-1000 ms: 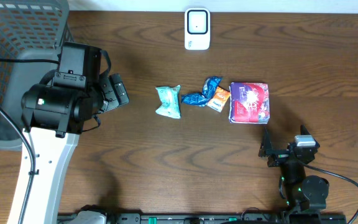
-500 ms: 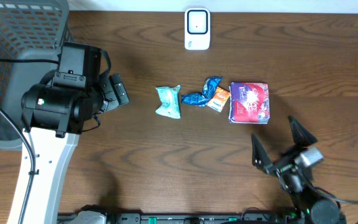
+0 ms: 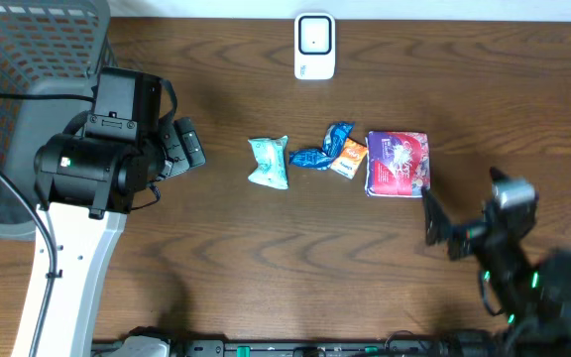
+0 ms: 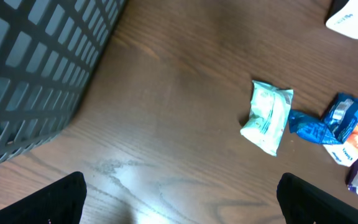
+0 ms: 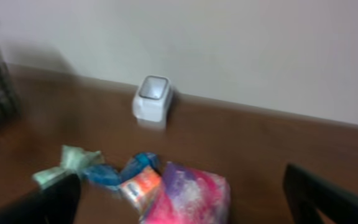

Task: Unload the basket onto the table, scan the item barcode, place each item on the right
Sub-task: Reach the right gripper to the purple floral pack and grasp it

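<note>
Dark counter: purple packet lies beside an orange wrapper, well apart from the scanner. Right hand, spread wide and empty, hovers near it — closing there could drag the neighbour along.

Brown wooden table, white scanner, teal packet, blue wrapper, orange packet, purple pouch

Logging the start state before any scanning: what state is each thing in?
left gripper: open, empty
right gripper: open, empty
teal packet: lying beside blue packet, untouched
blue packet: lying against orange packet
purple pack: lying flat
scanner: standing upright
basket: upright, contents unclear
</note>
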`<state>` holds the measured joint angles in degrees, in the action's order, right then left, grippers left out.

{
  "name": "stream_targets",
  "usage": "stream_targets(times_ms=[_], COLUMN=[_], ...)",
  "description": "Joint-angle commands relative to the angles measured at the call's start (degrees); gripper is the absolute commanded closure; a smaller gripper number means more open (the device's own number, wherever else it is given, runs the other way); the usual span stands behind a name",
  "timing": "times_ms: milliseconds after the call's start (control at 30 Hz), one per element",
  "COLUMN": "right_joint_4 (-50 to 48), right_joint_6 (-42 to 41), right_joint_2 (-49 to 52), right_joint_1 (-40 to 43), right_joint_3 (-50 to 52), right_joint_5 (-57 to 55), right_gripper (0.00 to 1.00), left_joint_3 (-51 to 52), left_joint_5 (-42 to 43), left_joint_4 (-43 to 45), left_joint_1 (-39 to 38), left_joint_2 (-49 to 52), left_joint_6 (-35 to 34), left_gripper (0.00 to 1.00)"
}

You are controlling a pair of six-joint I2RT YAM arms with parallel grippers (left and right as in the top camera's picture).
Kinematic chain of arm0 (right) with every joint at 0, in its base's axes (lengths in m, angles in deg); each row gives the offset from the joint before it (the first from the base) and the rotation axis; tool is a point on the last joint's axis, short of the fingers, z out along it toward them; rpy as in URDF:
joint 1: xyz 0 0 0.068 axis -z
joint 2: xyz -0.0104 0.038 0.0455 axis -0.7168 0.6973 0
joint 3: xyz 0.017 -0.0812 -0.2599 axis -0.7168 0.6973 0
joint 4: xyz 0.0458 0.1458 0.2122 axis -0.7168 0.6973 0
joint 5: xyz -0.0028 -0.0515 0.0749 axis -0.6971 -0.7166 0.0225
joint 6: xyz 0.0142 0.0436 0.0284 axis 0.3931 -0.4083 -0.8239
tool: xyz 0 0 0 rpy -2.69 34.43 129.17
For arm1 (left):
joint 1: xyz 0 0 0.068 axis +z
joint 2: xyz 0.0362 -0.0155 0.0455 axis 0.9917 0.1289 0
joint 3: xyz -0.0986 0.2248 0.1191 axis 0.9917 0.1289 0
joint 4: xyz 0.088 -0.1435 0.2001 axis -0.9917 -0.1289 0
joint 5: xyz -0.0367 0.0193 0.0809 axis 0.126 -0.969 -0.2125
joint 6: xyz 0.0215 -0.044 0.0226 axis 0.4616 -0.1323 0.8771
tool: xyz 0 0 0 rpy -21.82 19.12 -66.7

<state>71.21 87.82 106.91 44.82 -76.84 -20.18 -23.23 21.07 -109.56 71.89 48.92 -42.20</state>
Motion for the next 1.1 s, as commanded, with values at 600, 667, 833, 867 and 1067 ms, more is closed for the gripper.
stream_targets(times_ms=[600,667,833,867,1067], right_joint_4=[28.26,27.98,25.9,25.38,22.1], right_joint_6=[6.75,6.73,3.76,3.8,8.15], right_joint_2=[57.4,58.99,62.69,63.36,68.7], right_joint_1=[0.85,1.95,8.22,9.4,13.88], right_joint_3=[-28.33,-28.33,-28.33,-28.33,-28.33], right_joint_5=[3.78,3.74,5.27,6.29,16.87], right_gripper=[0.01,0.01,0.01,0.01,0.01], left_joint_3=[-0.35,-0.35,-0.35,-0.35,-0.35], left_joint_5=[-0.98,-0.98,-0.98,-0.98,-0.98], left_joint_4=[-0.17,-0.15,-0.15,-0.15,-0.15], left_joint_1=[0.17,0.17,0.17,0.17,0.17], left_joint_2=[-0.46,-0.46,-0.46,-0.46,-0.46], left_joint_6=[0.35,0.35,0.35,0.35,0.35], left_gripper=[0.02,0.02,0.02,0.02,0.02])
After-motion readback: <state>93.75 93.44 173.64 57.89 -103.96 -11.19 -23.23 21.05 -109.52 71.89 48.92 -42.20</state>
